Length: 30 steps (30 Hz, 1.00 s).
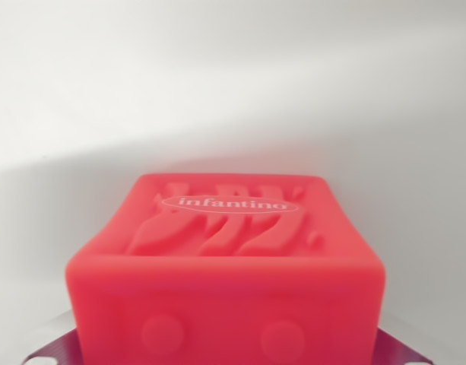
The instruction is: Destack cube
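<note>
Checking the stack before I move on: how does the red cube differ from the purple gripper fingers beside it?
The red cube fills the frame's middle; the purple gripper fingers show only as slivers at both bottom corners. The cube's top carries raised shapes and the word "infantino", with round bumps on its near side; the fingers show no lettering. The cube sits in the middle, the fingers on either side. The end effector is partly visible.

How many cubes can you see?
1. The red cube fills the lower middle. A purple edge sticks out on each side of it; those are the gripper's fingers.
</note>
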{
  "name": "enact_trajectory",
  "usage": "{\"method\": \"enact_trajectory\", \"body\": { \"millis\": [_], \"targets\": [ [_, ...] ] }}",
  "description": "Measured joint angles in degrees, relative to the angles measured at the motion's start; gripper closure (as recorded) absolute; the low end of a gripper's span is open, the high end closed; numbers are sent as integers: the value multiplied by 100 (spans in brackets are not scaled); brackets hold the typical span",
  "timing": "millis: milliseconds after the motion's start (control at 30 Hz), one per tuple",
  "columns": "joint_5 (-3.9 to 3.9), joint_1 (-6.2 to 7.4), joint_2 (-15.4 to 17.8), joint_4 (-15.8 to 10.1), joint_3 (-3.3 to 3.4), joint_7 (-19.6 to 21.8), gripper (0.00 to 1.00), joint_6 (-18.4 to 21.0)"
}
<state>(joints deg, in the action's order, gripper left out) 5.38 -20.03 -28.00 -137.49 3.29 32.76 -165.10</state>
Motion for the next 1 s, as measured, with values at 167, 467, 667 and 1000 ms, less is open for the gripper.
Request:
{"method": "enact_trajectory", "body": {
  "millis": [167,467,667,1000],
  "targets": [
    [0,-2,0,0,-2,0,0,-2],
    [0,-2,0,1,-2,0,0,-3],
    [0,-2,0,1,-2,0,0,-3],
    [0,-2,0,1,-2,0,0,-3]
  ]
}}
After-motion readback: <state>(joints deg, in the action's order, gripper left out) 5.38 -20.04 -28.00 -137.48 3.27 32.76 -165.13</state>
